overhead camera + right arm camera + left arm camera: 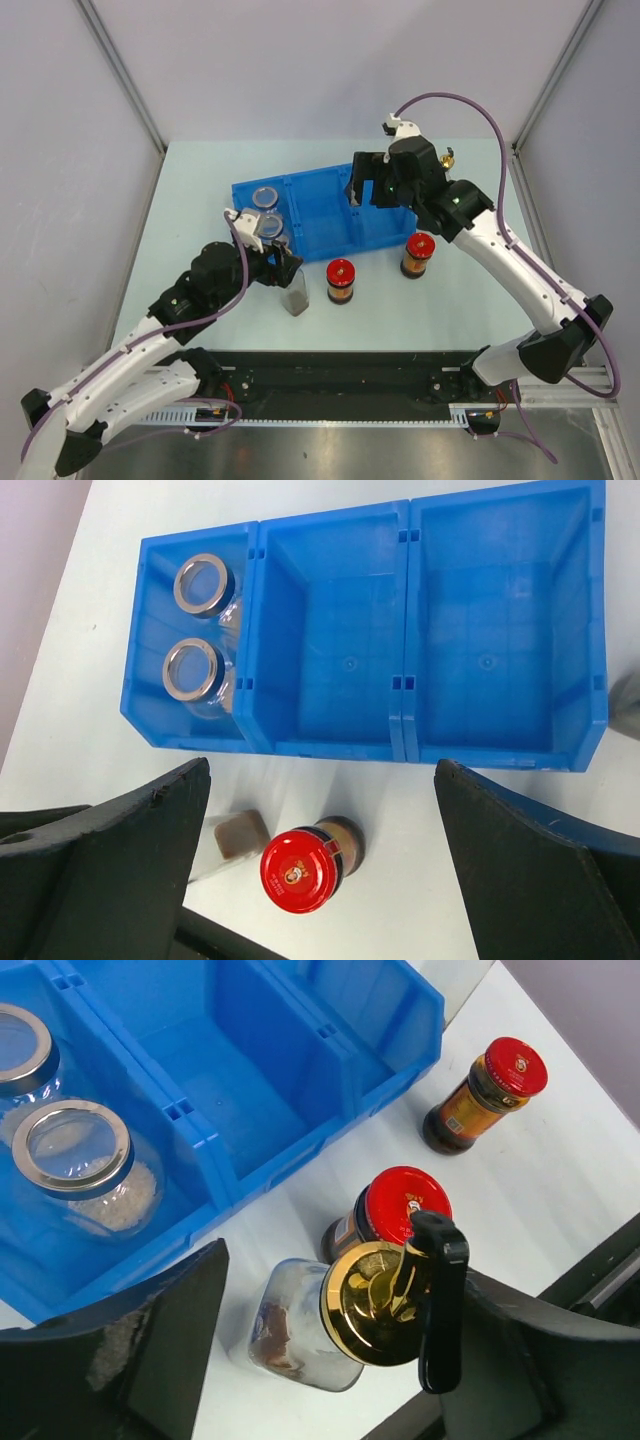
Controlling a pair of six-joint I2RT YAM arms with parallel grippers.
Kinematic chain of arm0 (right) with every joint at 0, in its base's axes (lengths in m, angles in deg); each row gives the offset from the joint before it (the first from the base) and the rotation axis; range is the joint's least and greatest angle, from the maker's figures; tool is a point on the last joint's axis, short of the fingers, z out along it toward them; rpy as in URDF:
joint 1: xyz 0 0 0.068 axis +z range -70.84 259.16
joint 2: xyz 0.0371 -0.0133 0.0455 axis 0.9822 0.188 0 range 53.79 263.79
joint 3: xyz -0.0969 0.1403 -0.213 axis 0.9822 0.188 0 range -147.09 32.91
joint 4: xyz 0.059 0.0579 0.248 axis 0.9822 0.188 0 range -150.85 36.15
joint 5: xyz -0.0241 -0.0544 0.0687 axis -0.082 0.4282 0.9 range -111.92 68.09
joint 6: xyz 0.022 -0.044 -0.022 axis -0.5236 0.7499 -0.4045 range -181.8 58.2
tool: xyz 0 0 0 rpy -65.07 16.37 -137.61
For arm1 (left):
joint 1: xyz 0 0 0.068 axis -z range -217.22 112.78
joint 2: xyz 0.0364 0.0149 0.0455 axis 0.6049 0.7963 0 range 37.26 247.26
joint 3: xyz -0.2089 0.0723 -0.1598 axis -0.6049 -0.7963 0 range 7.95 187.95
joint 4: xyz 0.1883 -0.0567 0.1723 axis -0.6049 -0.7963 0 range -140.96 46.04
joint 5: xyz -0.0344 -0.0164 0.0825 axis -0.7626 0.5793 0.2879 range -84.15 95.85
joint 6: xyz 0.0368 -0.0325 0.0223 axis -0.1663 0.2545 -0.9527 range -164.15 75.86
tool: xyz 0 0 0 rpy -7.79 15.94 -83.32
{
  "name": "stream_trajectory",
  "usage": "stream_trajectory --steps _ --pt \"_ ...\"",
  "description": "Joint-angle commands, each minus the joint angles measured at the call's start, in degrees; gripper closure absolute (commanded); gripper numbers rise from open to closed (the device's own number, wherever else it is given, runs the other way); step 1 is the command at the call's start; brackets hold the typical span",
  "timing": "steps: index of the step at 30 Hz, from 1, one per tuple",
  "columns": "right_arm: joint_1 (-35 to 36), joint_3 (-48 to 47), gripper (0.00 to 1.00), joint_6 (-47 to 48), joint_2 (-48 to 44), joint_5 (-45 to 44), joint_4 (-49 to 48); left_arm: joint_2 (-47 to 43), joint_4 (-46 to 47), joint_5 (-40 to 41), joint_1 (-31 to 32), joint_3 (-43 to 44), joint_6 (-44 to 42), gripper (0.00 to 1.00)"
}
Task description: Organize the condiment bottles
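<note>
A tall clear bottle with a gold spout [385, 1305] stands on the table in front of the blue tray [318, 192]. My left gripper [345, 1270] is open, with a finger on each side of the bottle's top and not touching it; it shows in the top view [283, 262]. Two red-lidded dark jars [341, 280] [418, 255] stand on the table by the tray's front. Two short clear jars [265, 197] [272, 228] sit in the tray's left compartment. The second gold-spout bottle [447, 158] stands behind the right arm. My right gripper [362, 192] is open and empty, high over the tray.
The tray's middle compartment [335, 650] and right compartment [500, 630] hold nothing. In the right wrist view one red-lidded jar [300, 868] and the clear bottle [235, 835] lie below the gripper [322, 770]. A black rail [340, 375] runs along the near table edge.
</note>
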Motion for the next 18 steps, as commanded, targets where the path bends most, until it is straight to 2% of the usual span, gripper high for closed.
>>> stream_trajectory --steps 1,7,10,11,18 --pt "-0.42 0.62 0.0 -1.03 -2.57 -0.57 -1.57 0.36 2.02 3.51 1.0 1.79 -0.9 0.25" --pt "-0.6 1.41 0.0 -1.21 -3.35 -0.48 -1.57 1.06 1.84 4.04 1.71 1.43 -0.9 0.32" --pt "-0.51 1.85 0.0 -1.3 -3.71 -0.57 -1.39 1.77 1.84 4.48 2.14 1.78 -0.9 0.4" --pt "-0.6 1.94 0.0 -1.38 -3.8 -0.48 -1.22 2.03 1.75 4.57 2.41 1.96 -0.9 0.47" --pt "-0.42 3.0 0.0 -1.91 -5.29 -0.57 -0.86 3.61 0.96 6.5 3.46 4.42 -1.07 0.77"
